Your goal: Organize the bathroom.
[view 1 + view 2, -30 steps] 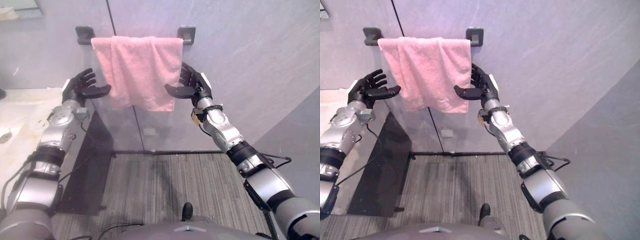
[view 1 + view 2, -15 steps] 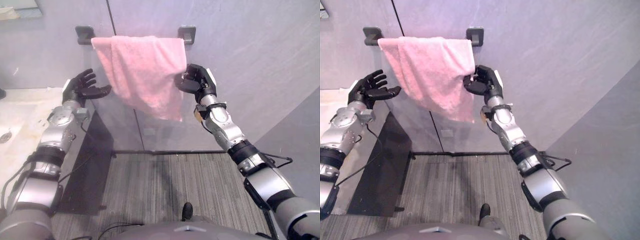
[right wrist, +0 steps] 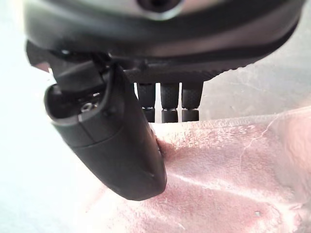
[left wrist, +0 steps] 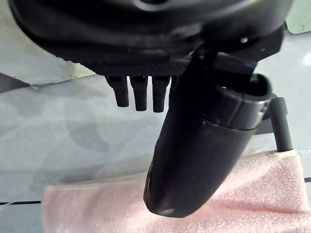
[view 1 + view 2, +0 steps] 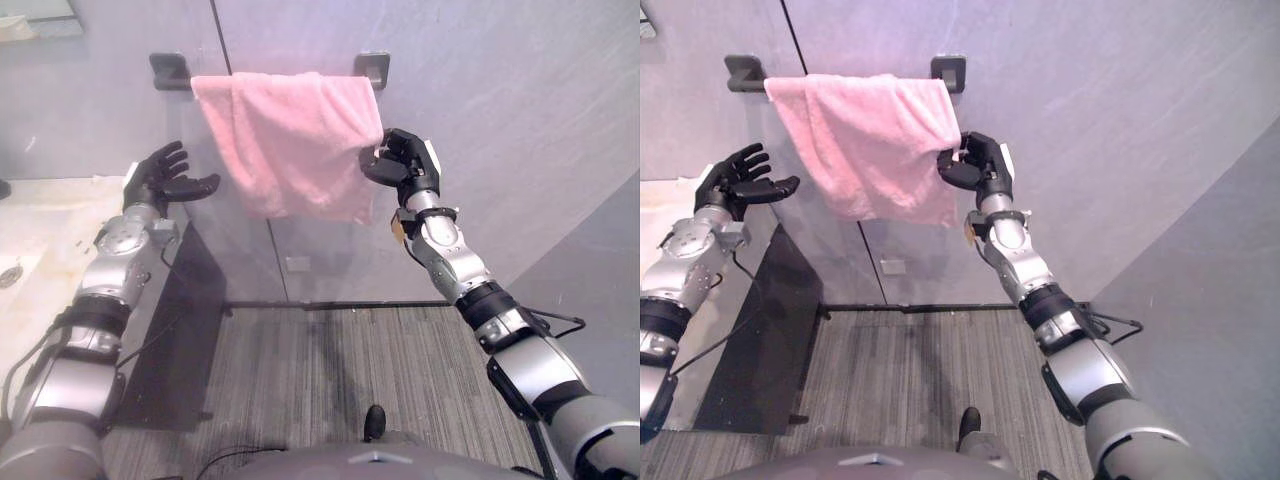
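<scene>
Our right hand [image 5: 402,165] pinches the right edge of the pink towel [image 5: 290,140], which drapes over the wall rail [image 5: 365,70] just above it. Our left hand [image 5: 160,178] hovers released, apart from the towel's left side.

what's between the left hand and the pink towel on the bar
Nothing: the left hand hangs open beside the pink towel, and the left eye view shows just bare grey wall panel in the gap. The right hand pinches the towel's other edge.

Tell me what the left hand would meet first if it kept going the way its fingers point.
Probably the pink towel on the rail: the open left hand points toward its near edge with only free space between. Depth is unclear, so it might pass just in front.
</scene>
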Robot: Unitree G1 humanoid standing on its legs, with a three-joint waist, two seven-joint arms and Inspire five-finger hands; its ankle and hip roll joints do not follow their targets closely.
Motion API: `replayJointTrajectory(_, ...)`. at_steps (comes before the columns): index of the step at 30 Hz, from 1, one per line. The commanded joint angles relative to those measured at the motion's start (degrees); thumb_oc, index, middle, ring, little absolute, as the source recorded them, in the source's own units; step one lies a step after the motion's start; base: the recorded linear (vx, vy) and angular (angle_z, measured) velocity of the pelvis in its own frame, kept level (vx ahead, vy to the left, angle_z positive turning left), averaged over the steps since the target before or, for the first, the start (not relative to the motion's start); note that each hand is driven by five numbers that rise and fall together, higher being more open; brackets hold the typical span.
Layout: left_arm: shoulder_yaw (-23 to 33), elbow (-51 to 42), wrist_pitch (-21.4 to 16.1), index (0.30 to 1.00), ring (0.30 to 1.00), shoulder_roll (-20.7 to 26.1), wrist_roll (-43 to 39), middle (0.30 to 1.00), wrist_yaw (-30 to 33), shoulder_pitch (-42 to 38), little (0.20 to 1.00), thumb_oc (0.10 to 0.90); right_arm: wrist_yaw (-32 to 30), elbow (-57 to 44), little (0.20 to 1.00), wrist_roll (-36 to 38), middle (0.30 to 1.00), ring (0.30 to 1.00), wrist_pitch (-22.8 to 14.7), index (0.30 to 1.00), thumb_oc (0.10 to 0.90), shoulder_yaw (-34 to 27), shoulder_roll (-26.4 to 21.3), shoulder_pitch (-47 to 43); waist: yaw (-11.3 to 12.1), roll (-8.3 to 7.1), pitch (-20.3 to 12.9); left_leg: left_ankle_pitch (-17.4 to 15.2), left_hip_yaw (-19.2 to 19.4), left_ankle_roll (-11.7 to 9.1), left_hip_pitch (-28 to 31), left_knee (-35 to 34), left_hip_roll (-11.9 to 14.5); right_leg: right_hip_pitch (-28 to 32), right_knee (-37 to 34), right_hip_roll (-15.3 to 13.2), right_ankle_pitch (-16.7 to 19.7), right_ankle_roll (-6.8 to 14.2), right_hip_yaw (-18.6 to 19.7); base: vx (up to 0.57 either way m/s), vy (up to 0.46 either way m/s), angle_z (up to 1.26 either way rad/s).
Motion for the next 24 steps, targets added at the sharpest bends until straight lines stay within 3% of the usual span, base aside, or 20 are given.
replayJointTrajectory(1, 1.56, -4.88, -8.47, 0.9, 0.9, 5.74, -2.54, 0.9, -2.16, -3.09, 0.9, 0.8, 0.0, 0.74, 0.3, -2.99, 0.3, 0.3, -5.13, 0.3, 0.4, -0.52, -1.47, -3.26, -0.73, 1.05, -3.28, 0.38, -0.9, 2.8, -5.31, 2.69, -4.64, 4.81, 2.83, -0.17, -12.85, 6.06, 1.24, 0.0, 0.0, 0.0)
replayJointTrajectory(4, 0.8, -5.68, -8.05, 0.839, 0.839, 5.93, -4.56, 0.839, -4.02, -4.54, 0.839, 0.759, 0.35, 0.95, 0.3, -3.02, 0.3, 0.3, -5.12, 0.3, 0.4, 0.1, -1.2, -3.49, -0.77, 1.13, -3.4, 0.45, -0.82, 2.79, -5.3, 2.6, -4.65, 4.77, 2.82, -0.16, -12.85, 6.07, 1.26, 0.0, 0.0, 0.0)
replayJointTrajectory(7, 0.0, -5.99, -7.11, 0.688, 0.688, 6.06, -8.53, 0.688, -6.31, -6.86, 0.688, 0.659, 1.32, 1.66, 0.3, -2.89, 0.3, 0.3, -5.28, 0.3, 0.4, 0.88, -0.87, -3.79, -0.91, 1.22, -3.51, 0.42, -0.55, 2.78, -5.25, 2.6, -4.61, 4.74, 2.84, -0.18, -12.82, 6.14, 1.25, 0.0, 0.0, 0.0)
replayJointTrajectory(8, -0.03, -5.91, -6.83, 0.599, 0.599, 6.03, -9.3, 0.599, -7.44, -7.36, 0.599, 0.599, 1.49, 1.69, 0.3, -3.2, 0.3, 0.3, -5.3, 0.3, 0.4, 1.15, -0.57, -3.73, -0.97, 1.29, -3.56, 0.39, -0.46, 2.81, -5.25, 2.62, -4.61, 4.7, 2.94, -0.17, -12.91, 6.15, 1.33, 0.0, 0.0, 0.0)
replayJointTrajectory(11, -0.69, -5.25, -6.37, 0.547, 0.547, 6.35, -10.14, 0.547, -8.89, -8.62, 0.547, 0.565, 1.91, 1.66, 0.3, -3.02, 0.3, 0.3, -4.96, 0.3, 0.4, 1.66, -0.44, -3.9, -1.11, 1.38, -3.6, 0.36, -0.4, 2.83, -5.16, 2.62, -4.58, 4.74, 3.01, -0.16, -12.97, 6.19, 1.33, 0.0, 0.0, 0.0)
replayJointTrajectory(14, -1.46, -4.57, -6.38, 0.3, 0.3, 6.96, -10.2, 0.3, -9.24, -9.84, 0.3, 0.4, 1.88, 1.62, 0.3, -3.18, 0.3, 0.3, -4.75, 0.3, 0.4, 2.36, -0.06, -3.96, -1.22, 1.52, -3.65, 0.32, -0.29, 2.85, -5.13, 2.65, -4.6, 4.72, 3.03, -0.15, -13.05, 6.22, 1.45, 0.0, 0.0, 0.0)
replayJointTrajectory(24, -1.09, -1.53, -8.02, 0.3, 0.3, 8.4, -9.01, 0.3, -6.97, -10.95, 0.3, 0.4, 1.76, 1.64, 0.3, -3.27, 0.3, 0.3, -4.88, 0.3, 0.4, 2.95, 0.1, -3.12, -1.2, 1.73, -3.65, 0.33, -0.31, 2.81, -5.27, 2.79, -4.58, 4.77, 3.02, -0.19, -13.14, 6.26, 1.38, 0.0, 0.0, 0.0)
